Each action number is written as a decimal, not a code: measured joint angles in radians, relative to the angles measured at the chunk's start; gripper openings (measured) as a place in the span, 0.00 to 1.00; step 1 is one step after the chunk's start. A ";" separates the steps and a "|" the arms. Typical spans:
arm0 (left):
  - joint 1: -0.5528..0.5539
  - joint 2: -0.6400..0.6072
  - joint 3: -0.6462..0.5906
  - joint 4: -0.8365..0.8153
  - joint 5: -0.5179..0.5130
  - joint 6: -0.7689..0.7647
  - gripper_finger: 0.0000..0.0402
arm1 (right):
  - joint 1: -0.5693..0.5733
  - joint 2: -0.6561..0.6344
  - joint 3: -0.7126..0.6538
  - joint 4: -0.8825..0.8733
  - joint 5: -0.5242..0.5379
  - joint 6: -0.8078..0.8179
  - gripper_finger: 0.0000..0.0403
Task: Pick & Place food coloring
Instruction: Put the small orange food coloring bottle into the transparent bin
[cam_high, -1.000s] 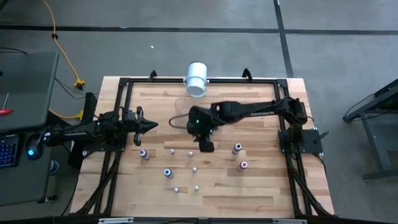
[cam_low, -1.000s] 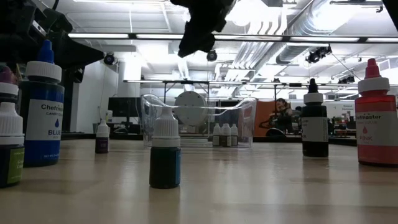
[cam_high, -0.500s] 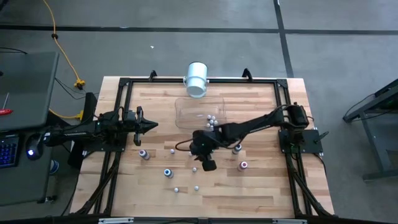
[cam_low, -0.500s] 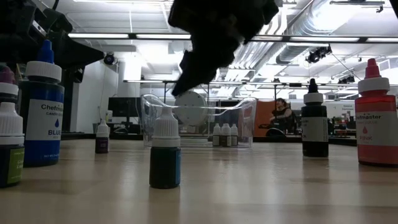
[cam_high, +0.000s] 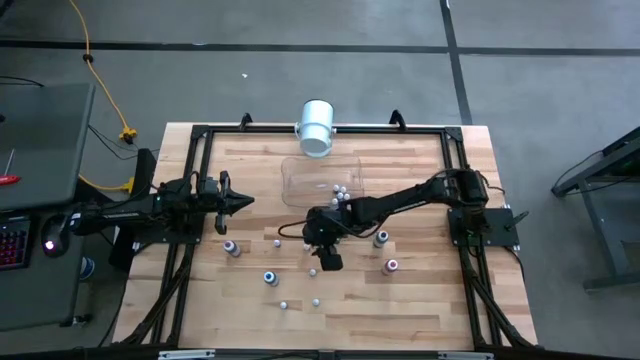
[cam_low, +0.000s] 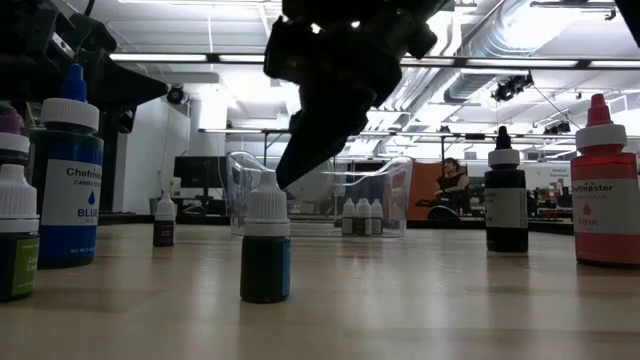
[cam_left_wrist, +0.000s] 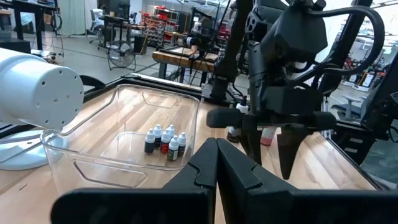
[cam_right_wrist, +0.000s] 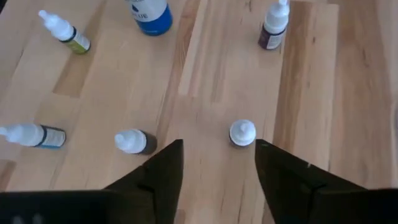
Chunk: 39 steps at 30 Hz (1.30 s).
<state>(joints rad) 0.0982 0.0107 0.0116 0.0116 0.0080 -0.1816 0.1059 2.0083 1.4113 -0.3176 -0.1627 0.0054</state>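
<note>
Several tiny food coloring bottles stand on the wooden table; a few more (cam_high: 340, 194) stand inside the clear tub (cam_high: 292, 186). My right gripper (cam_right_wrist: 217, 146) is open and slants down low over the table's middle (cam_high: 324, 257). One white-capped bottle (cam_right_wrist: 242, 132) stands upright just ahead of its fingertips, untouched. Another small bottle (cam_right_wrist: 134, 142) stands off to the side. A blue bottle (cam_high: 269, 277), a pink one (cam_high: 392, 265) and a dark one (cam_high: 381, 238) stand nearby. My left gripper (cam_high: 240, 201) waits shut and level at the table's left.
A big white cylinder (cam_high: 316, 128) lies at the far edge behind the tub. Two small bottles (cam_right_wrist: 31, 134) (cam_right_wrist: 62, 27) stand upright toward the near edge. A black frame (cam_high: 200, 135) rims the table. People and benches show in the room beyond.
My right gripper has come down from high beside the tub toward the loose bottles in the table's middle, shifting a little toward the near edge. The bottles have kept still.
</note>
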 joint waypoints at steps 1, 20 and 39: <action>0.000 0.000 0.000 0.000 0.000 0.000 0.00 | -0.001 0.004 0.004 0.001 0.000 0.005 0.48; 0.000 0.000 0.000 0.000 0.000 0.000 0.00 | -0.022 0.031 0.009 -0.004 0.028 -0.002 0.52; 0.000 0.000 0.000 0.000 0.003 0.000 0.00 | -0.021 0.076 0.048 0.016 -0.004 0.015 0.50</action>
<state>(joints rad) 0.0980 0.0105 0.0116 0.0120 0.0109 -0.1818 0.0849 2.0842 1.4593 -0.3016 -0.1668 0.0204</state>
